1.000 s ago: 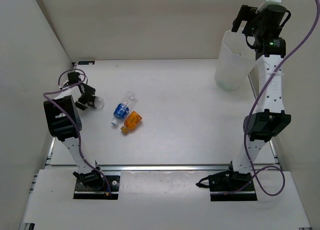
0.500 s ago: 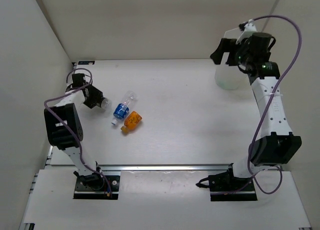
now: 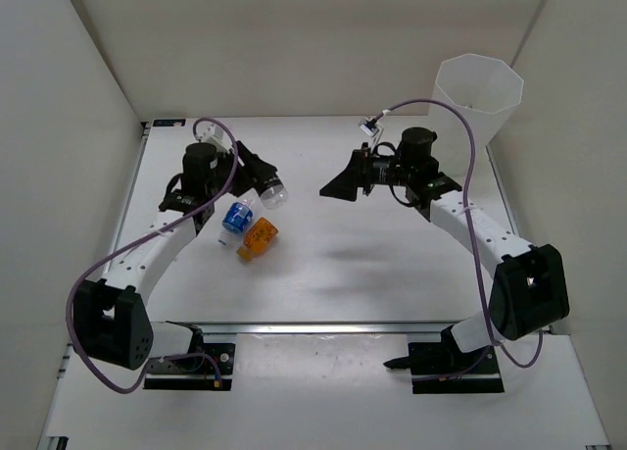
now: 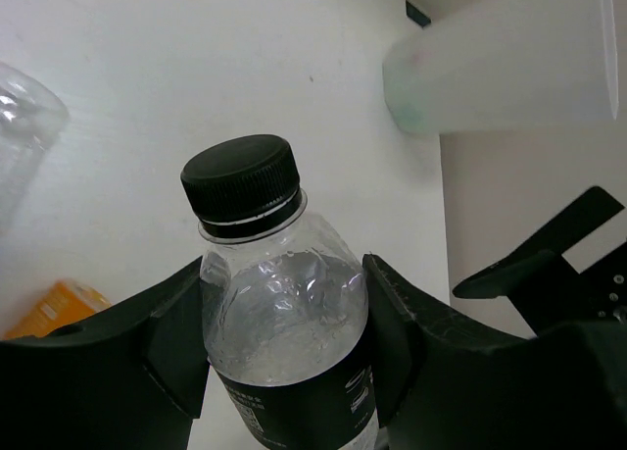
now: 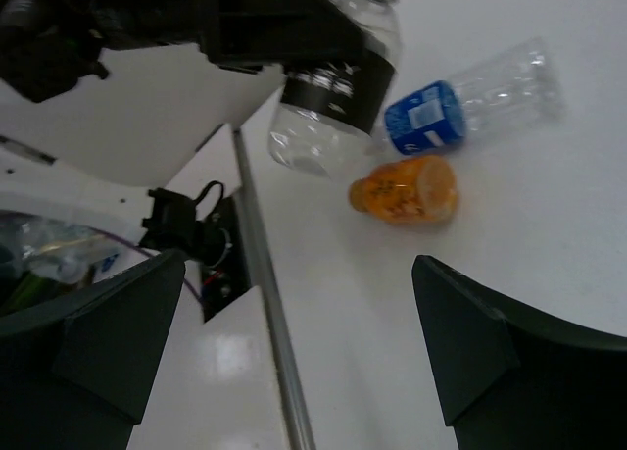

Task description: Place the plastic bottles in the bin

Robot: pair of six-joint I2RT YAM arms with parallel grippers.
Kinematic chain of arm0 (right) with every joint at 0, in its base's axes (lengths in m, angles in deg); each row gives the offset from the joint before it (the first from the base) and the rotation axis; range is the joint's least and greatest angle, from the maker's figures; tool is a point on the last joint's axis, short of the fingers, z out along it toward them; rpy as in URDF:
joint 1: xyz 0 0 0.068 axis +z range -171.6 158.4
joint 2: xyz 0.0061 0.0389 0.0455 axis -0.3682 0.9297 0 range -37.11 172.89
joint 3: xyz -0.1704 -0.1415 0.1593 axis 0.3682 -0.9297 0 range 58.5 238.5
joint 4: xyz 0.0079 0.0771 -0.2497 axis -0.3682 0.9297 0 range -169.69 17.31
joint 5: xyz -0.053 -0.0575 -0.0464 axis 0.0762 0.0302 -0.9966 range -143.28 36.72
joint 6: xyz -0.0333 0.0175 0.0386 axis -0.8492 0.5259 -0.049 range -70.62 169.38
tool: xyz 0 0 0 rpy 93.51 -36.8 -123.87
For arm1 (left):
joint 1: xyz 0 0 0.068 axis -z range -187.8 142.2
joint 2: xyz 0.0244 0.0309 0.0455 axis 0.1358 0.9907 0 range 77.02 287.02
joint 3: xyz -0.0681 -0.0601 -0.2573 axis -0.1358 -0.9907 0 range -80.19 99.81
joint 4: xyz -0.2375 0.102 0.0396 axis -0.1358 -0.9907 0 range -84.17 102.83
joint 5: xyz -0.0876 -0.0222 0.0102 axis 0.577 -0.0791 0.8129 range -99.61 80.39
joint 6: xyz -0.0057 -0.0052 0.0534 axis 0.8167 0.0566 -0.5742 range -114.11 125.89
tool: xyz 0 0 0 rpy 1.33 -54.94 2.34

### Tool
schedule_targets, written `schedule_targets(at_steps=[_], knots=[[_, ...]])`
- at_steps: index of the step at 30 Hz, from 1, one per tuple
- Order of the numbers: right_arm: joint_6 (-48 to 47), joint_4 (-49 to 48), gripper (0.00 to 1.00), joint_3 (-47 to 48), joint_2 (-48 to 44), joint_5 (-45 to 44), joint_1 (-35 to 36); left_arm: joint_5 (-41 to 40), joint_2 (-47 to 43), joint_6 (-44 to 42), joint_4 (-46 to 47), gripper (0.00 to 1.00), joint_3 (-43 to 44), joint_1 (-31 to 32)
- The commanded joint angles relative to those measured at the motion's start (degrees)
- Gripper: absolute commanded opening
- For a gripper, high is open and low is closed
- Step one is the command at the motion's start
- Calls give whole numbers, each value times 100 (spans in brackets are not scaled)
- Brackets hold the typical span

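Observation:
My left gripper point(image 3: 263, 178) is shut on a clear bottle with a black cap and dark label point(image 3: 271, 191), held above the table left of centre. In the left wrist view the bottle point(image 4: 242, 182) sits between both fingers of the gripper point(image 4: 284, 337). A clear bottle with a blue label point(image 3: 235, 218) and an orange bottle point(image 3: 260, 237) lie side by side on the table below it; both show in the right wrist view, blue point(image 5: 460, 102) and orange point(image 5: 404, 188). My right gripper point(image 3: 338, 186) is open and empty over mid-table, facing the left gripper. The bin point(image 3: 477, 97) stands at the back right.
The bin also shows in the left wrist view point(image 4: 509, 68). White walls enclose the table on the left, back and right. A metal rail point(image 3: 323, 327) runs along the near edge, with the arm bases just in front of it.
My left arm swung from the far left toward the middle, carrying the dark-label bottle. My right arm came down from the bin to mid-table, uncovering the bin.

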Motion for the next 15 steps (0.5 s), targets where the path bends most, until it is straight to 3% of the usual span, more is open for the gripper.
schedule_targets(at_steps=[1,6,15], knots=[[1376,-2684,99,-453,-99,923,172,558,-281,411,633,30,-429,306],[1272,-2477,99,-866,-134,529,585,1218,-580,1009,1766,30,-1052,658],[1805,-2845,99,-1148,225,317,832,1701,-941,1536,2559,29,-1563,887]])
